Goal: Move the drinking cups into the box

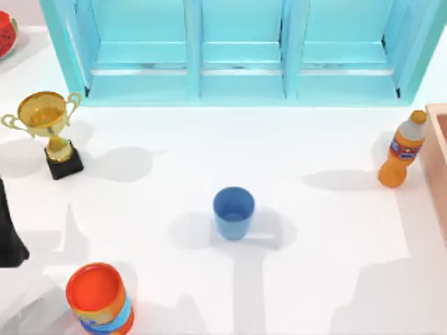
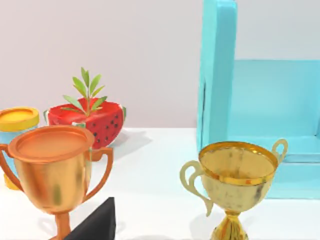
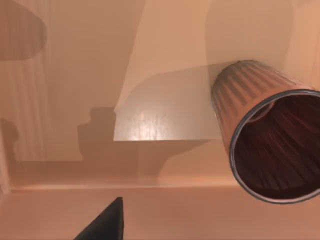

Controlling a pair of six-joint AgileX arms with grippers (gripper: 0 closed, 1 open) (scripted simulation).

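Brown cup (image 3: 265,135): standing upright inside the box (image 3: 75,75), ribbed wall and dark mouth facing the right wrist camera; resting on the box floor, near a wall seam.
Blue cup (image 1: 233,213): standing upright, mouth up, near the worktop's (image 1: 174,160) centre, well apart from everything else.
Box from above: showing only as a tan edge (image 1: 438,160) at 3 o'clock of the blue cup, at the worktop's right rim.
Right gripper: cannot tell whether released or clenched; one dark finger tip (image 3: 102,222) is poking into the wrist view, apart from the brown cup, so I am judging the cup let go.
Left gripper: cannot tell its state either; a dark finger tip (image 2: 97,225) is hanging by the trophies, the arm (image 1: 10,230) sitting at the left rim, at 9 o'clock of the blue cup.
Progress: judging one cup delivered, one waiting.
Risk, bottle: orange bottle (image 1: 401,150) is standing just beside the box wall, on the path from cup to box; a low carry is likely to be knocking it over.
Risk, brown cup: a second cup dropped on the standing one may be bouncing or rolling.
Risk, grasp: the blue cup's smooth tapering wall could be slipping under an off-centre pinch.
Risk, left reach: gold trophy (image 1: 49,125) at 10 o'clock and orange-red can (image 1: 99,299) at 7 o'clock are flanking the left arm's route.
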